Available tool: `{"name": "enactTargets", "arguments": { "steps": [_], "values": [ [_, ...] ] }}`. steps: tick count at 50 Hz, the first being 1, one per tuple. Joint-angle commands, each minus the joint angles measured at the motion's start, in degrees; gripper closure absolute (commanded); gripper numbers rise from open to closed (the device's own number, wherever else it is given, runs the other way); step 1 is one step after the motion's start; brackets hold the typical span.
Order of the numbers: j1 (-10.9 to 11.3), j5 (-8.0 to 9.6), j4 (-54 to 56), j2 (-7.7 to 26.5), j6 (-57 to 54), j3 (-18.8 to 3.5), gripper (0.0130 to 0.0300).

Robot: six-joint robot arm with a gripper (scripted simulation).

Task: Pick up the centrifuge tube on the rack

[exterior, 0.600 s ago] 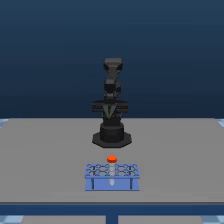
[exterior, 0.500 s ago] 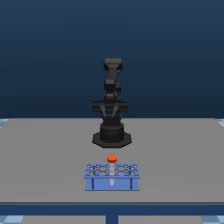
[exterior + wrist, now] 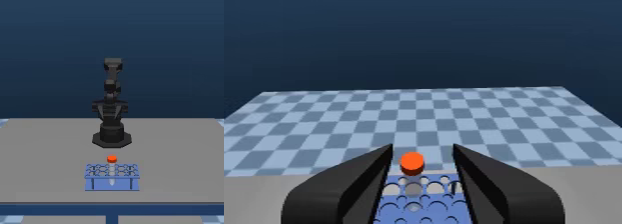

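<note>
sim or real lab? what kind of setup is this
Looks like a simulated tabletop lab bench: flat-shaded gray table, checkered floor, plain dark-blue backdrop. On it, one arm and a blue rack holding an orange-capped centrifuge tube.

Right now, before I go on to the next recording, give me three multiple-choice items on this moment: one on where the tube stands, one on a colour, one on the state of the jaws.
1. Where does the centrifuge tube stand?
A. In the rack, in its row farther from the arm's base
B. Flat on the table beside the rack
C. Held up in the air

2. What colour is the tube's cap?
A. Green
B. Orange-red
C. White

3. How do the jaws of the gripper stand?
A. Shut on the tube
B. Shut on nothing
C. Open, clear of the tube

Answers:
1 A: the exterior view shows the cap rising from the rack's near row, away from the arm's base.
2 B: the cap shows orange-red in both views.
3 C: the wrist view shows a gap between the two fingers, with the cap seen through it, untouched.
</note>
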Motion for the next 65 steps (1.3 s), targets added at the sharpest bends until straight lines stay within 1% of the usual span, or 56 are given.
{"name": "enactTargets", "arguments": {
  "steps": [1,5,8,10,11,12,13,15,16,17,18,20,21,22,23,25,26,27,28,30,31,32,33,35,36,37,38,40,41,42,43,45,46,47,48,50,51,52,53,55,56,57,58,60,61,62,63,65],
  "values": [
    [0.09,-0.02,0.17,0.64,-0.18,-0.25,0.013],
    [0.15,-0.03,0.31,1.15,-0.3,-0.45,0.013],
    [0.31,-0.03,0.63,2.51,-0.63,-1.0,0.013],
    [0.31,-0.03,0.63,2.51,-0.63,-1.0,0.013],
    [0.4,-0.02,0.82,3.36,-0.81,-1.36,0.013],
    [0.4,-0.02,0.82,3.36,-0.81,-1.36,0.013],
    [0.5,0.01,1.02,4.32,-1.0,-1.77,0.013],
    [0.5,0.01,1.02,4.32,-1.0,-1.77,0.013],
    [0.61,0.06,1.22,5.4,-1.2,-2.25,0.013],
    [0.61,0.06,1.22,5.4,-1.2,-2.25,0.013],
    [0.73,0.14,1.42,6.59,-1.39,-2.79,0.013],
    [0.73,0.14,1.42,6.59,-1.39,-2.79,0.013],
    [0.85,0.26,1.61,7.89,-1.58,-3.41,0.013],
    [0.85,0.26,1.61,7.89,-1.58,-3.41,0.013],
    [0.97,0.43,1.79,9.31,-1.76,-4.11,0.013],
    [0.97,0.43,1.79,9.31,-1.76,-4.11,0.013],
    [1.1,0.65,1.95,10.84,-1.92,-4.91,0.013],
    [1.1,0.65,1.95,10.84,-1.92,-4.91,0.013],
    [1.22,0.95,2.09,12.49,-2.05,-5.8,0.013],
    [1.22,0.95,2.09,12.49,-2.05,-5.8,0.013],
    [1.35,1.34,2.2,14.24,-2.16,-6.8,0.013],
    [1.35,1.34,2.2,14.24,-2.16,-6.8,0.013],
    [1.47,1.82,2.28,16.1,-2.24,-7.92,0.013],
    [1.47,1.82,2.28,16.1,-2.24,-7.92,0.013],
    [1.59,2.4,2.34,18.01,-2.3,-9.12,0.013],
    [1.59,2.4,2.34,18.01,-2.3,-9.12,0.013],
    [1.69,3.01,2.37,19.84,-2.34,-10.32,0.013],
    [1.69,3.01,2.37,19.84,-2.34,-10.32,0.013],
    [1.79,3.63,2.4,21.56,-2.37,-11.49,0.013],
    [1.79,3.63,2.4,21.56,-2.37,-11.49,0.013],
    [1.87,4.26,2.41,23.17,-2.39,-12.61,0.013],
    [1.87,4.26,2.41,23.17,-2.39,-12.61,0.013],
    [1.95,4.92,2.39,24.67,-2.37,-13.71,0.013],
    [1.95,4.92,2.39,24.67,-2.37,-13.71,0.013],
    [2.01,5.6,2.32,26.07,-2.31,-14.79,0.013],
    [2.01,5.6,2.32,26.07,-2.31,-14.79,0.013],
    [2.07,6.28,2.19,27.36,-2.19,-15.84,0.013],
    [2.07,6.28,2.19,27.36,-2.19,-15.84,0.013],
    [2.12,6.97,2.03,28.55,-2.03,-16.83,0.013],
    [2.12,6.97,2.03,28.55,-2.03,-16.83,0.013],
    [2.17,7.63,1.84,29.63,-1.86,-17.78,0.013],
    [2.17,7.63,1.84,29.63,-1.86,-17.78,0.013],
    [2.21,8.24,1.65,30.62,-1.68,-18.64,0.013],
    [2.21,8.24,1.65,30.62,-1.68,-18.64,0.013],
    [2.24,8.78,1.47,31.5,-1.51,-19.41,0.013],
    [2.24,8.78,1.47,31.5,-1.51,-19.41,0.013],
    [2.27,9.25,1.31,32.26,-1.35,-20.08,0.013],
    [2.27,9.25,1.31,32.26,-1.35,-20.08,0.013]
  ]
}}
